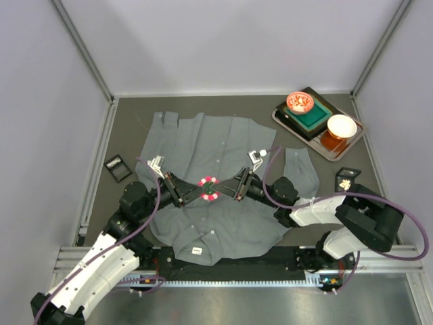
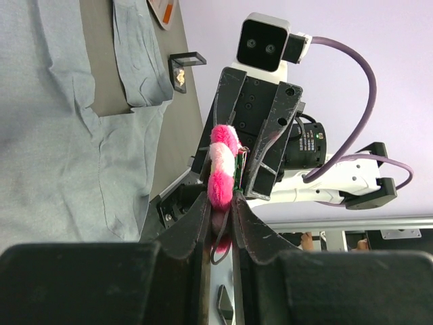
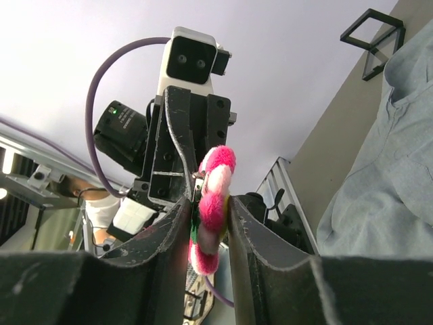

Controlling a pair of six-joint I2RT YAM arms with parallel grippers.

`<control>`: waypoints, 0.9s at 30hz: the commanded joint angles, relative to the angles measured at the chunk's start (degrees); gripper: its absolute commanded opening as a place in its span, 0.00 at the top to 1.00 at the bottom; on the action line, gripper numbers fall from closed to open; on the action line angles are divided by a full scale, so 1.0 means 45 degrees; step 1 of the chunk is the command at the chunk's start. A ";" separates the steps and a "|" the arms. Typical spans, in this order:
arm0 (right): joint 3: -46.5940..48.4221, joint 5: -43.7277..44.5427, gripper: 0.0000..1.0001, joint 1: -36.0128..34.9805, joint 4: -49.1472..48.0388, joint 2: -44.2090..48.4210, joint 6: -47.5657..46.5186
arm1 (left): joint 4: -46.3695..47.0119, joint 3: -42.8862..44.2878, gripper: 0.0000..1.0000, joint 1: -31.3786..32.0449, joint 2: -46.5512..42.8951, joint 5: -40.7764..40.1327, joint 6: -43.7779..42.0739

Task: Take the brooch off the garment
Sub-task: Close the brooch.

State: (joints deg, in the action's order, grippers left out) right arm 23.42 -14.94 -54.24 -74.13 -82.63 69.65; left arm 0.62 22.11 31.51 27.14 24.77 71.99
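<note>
- the left fingers (image 2: pixel 195 227) are nearly together and pinch the lower end of the brooch (image 2: pixel 220 179), a fluffy pink and white ring.
- the right fingers (image 3: pixel 169 230) come from the opposite side and stand part open around the same brooch (image 3: pixel 213 196), one finger at each flank.
- the two sets of fingers meet tip to tip, with the brooch (image 1: pixel 208 189) between them.
- the brooch sits over the middle of the garment (image 1: pixel 223 145). in the wrist views it stands out against the wall rather than the cloth, and its pin has left the fabric.
- the garment, a grey buttoned shirt, lies spread flat on the dark surface (image 1: pixel 128 128), collar toward the arm bases.
- a small black stand (image 1: pixel 117 167) lies left of the shirt, and another (image 1: pixel 346 179) lies to its right.
- at the far right a tray (image 1: pixel 298 135) holds a red patterned bowl (image 1: pixel 299 102), a white bowl (image 1: pixel 342 125) and a green block (image 1: pixel 314 116).
</note>
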 commanded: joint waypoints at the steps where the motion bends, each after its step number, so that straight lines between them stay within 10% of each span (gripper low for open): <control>1: 0.0597 -0.0333 0.73 0.0061 -0.1594 -0.0329 0.0089 | 0.1346 -0.0069 1.00 -0.0009 -0.0034 0.0373 0.0116; 15: -0.0320 -0.0020 0.55 0.0061 -0.1867 0.0431 -0.0086 | 0.0859 -0.0011 1.00 -0.0010 -0.0287 -0.0016 -0.0118; 27: -0.0226 -0.0703 0.62 0.0100 -0.1301 0.1175 -0.0614 | 0.0623 -0.0088 1.00 -0.0010 -0.0366 -0.0232 -0.0255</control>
State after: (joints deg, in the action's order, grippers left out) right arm 21.02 -16.23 -54.08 -74.17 -78.65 68.95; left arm 1.76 21.58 31.33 25.71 24.23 71.96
